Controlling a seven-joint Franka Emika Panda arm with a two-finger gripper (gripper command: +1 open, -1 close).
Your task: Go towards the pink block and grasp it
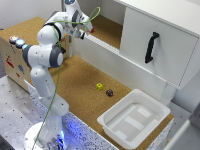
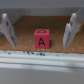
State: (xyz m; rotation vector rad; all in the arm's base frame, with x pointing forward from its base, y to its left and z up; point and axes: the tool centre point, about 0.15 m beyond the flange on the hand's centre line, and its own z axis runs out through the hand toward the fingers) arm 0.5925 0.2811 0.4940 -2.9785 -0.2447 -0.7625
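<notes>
Three small blocks show in all. Two lie close together on the brown cork counter (image 1: 75,80) in the exterior view: one small yellow block (image 1: 99,86) and, just beside it toward that view's right, one small dark maroon block (image 1: 109,92). One white plastic tray (image 1: 134,118) sits near them at the counter's end, and one white cabinet door with a black handle (image 1: 151,47) stands above.

The third block is the small reddish-pink cube (image 2: 42,38), seen best in the wrist view. It is a bright, almost red cube with a darker letter A printed on the face turned to the camera, and another mark on its upper face too blurred to read. It rests on a cork surface in front of a pale wall.

The single white arm's pincer (image 1: 89,30) is raised at the recessed shelf. In the wrist view the pincer (image 2: 39,31) is spread wide, its pale fingers (image 2: 7,30) standing on either side of the cube, apart from it.
</notes>
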